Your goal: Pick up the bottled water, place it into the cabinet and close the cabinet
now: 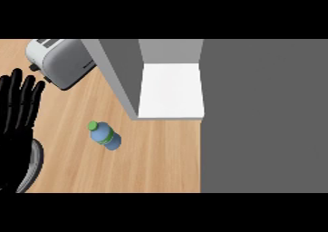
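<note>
**Bottle not yet picked up: the grasp comes first**

I judge that I am at the very start of the task. The bottled water [104, 135] is on the bare wooden worktop [160, 163], left of the middle, with its green cap pointing toward the far-left corner. It looks to be standing, though from this steep angle I cannot be sure. Nothing touches it.

My left hand [12, 122] shows at the worktop's left edge, spread flat with fingers up, resting and holding nothing. It is well apart from the bottle. My right hand is out of view.

The cabinet [118, 72] stands open toward the far side, its white shelf [172, 90] bare and just beyond the bottle, to the right of it. A broad grey panel [267, 113] fills the right side. I cannot tell whether that is the door or the cabinet's body. A toaster [60, 61] sits in the far-left corner, clear of the route.

Next I need to bring a hand over to the bottle, curl it round the body below the cap, lift, and carry it the short way onto the shelf. I must find the door before closing.
</note>
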